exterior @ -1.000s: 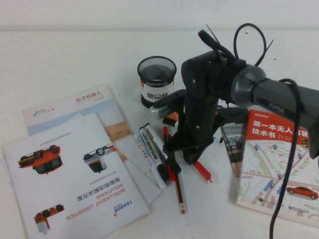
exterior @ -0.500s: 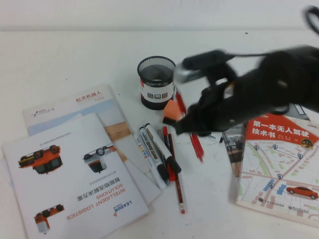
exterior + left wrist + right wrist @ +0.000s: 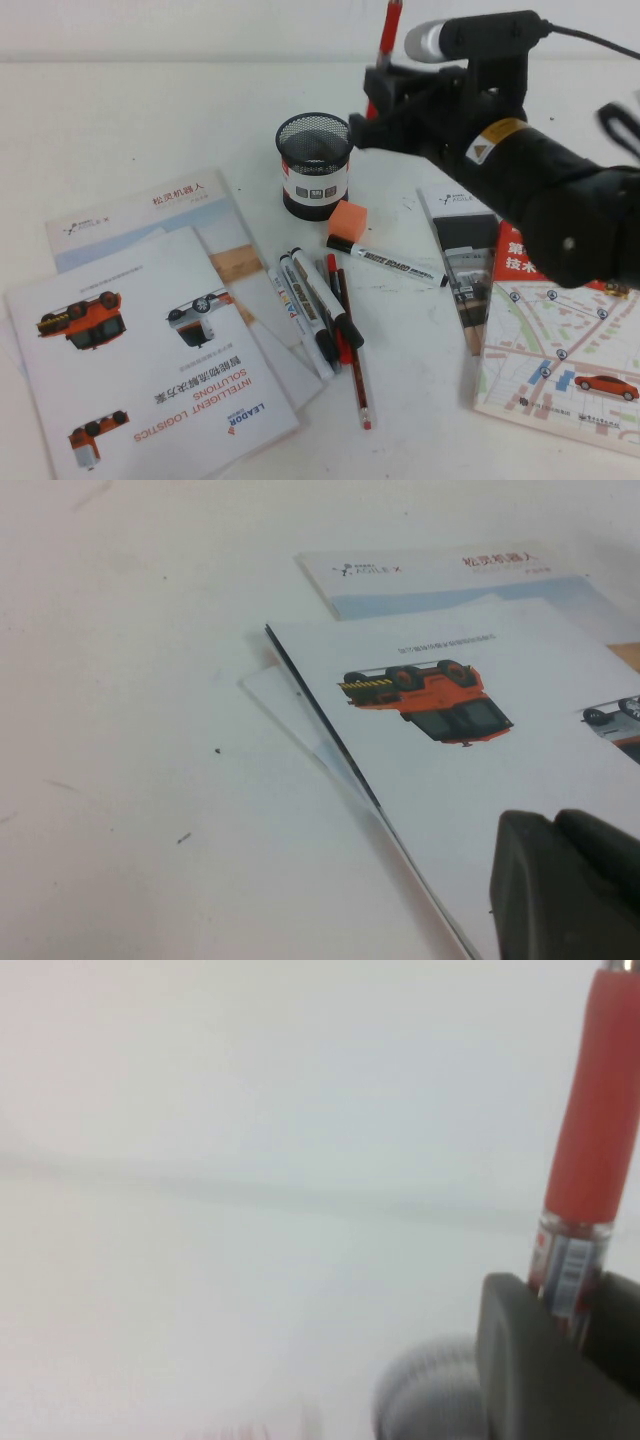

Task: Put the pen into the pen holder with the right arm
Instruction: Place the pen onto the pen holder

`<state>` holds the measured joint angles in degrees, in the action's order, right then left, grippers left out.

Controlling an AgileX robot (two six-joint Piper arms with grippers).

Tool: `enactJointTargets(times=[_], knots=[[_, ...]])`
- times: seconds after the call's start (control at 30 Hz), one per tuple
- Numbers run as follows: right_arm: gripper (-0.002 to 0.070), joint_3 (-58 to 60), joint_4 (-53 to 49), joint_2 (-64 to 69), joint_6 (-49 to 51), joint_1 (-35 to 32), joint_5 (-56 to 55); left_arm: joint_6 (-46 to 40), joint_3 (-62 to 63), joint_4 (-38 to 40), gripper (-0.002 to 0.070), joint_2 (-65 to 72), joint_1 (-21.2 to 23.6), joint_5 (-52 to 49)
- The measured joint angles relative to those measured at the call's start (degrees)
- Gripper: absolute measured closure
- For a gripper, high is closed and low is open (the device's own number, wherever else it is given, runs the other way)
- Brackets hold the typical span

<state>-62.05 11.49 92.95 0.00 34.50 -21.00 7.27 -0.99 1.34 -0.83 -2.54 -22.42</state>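
Observation:
My right gripper [image 3: 384,98] is raised above the table, just right of and behind the pen holder [image 3: 315,165]. It is shut on the red pen [image 3: 388,28], which stands upright with its red end pointing up. The right wrist view shows the pen [image 3: 592,1120] clamped between the two dark fingers [image 3: 520,1360] of that gripper [image 3: 572,1335]. The pen holder is a black mesh cup with a white label band, standing upright on the table. My left gripper [image 3: 565,880] is out of the high view; its fingers sit together, empty, low over a brochure.
White markers with black caps [image 3: 318,305] and a dark-red pencil [image 3: 352,355] lie in front of the holder. An orange block [image 3: 349,221] and another marker [image 3: 395,262] lie beside it. Brochures [image 3: 150,340] lie at the left, a map book [image 3: 565,340] at the right.
My right arm has lifted the red pen off the table by the markers and swung it up and back; the pen now stands upright beside the holder. The marker by the orange block is uncovered.

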Motion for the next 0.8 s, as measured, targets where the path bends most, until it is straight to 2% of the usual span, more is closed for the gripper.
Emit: enactJointTargets(times=[0.13, 0.23, 0.33, 0.57, 0.8], knots=[[0.06, 0.0, -6.97, 4.88, 7.66, 0.0, -13.85, 0.0, 0.0, 0.0, 0.0678, 0.0, 0.0, 0.0], [0.06, -0.42, -7.89, 9.65, 8.73, 0.0, -24.0, 0.0, 0.0, 0.0, 0.0678, 0.0, 0.0, 0.0], [0.06, -2.92, -7.69, 14.76, 9.08, -0.11, -28.84, 0.0, 0.0, 0.0, 0.0677, 0.0, 0.0, 0.0], [0.06, -13.45, -8.17, 24.43, 9.17, -0.43, -26.4, 0.0, 0.0, 0.0, 0.0678, 0.0, 0.0, 0.0], [0.0594, -23.02, -8.76, 29.61, 3.38, -0.43, -12.22, 0.0, 0.0, 0.0, 0.0678, 0.0, 0.0, 0.0]])
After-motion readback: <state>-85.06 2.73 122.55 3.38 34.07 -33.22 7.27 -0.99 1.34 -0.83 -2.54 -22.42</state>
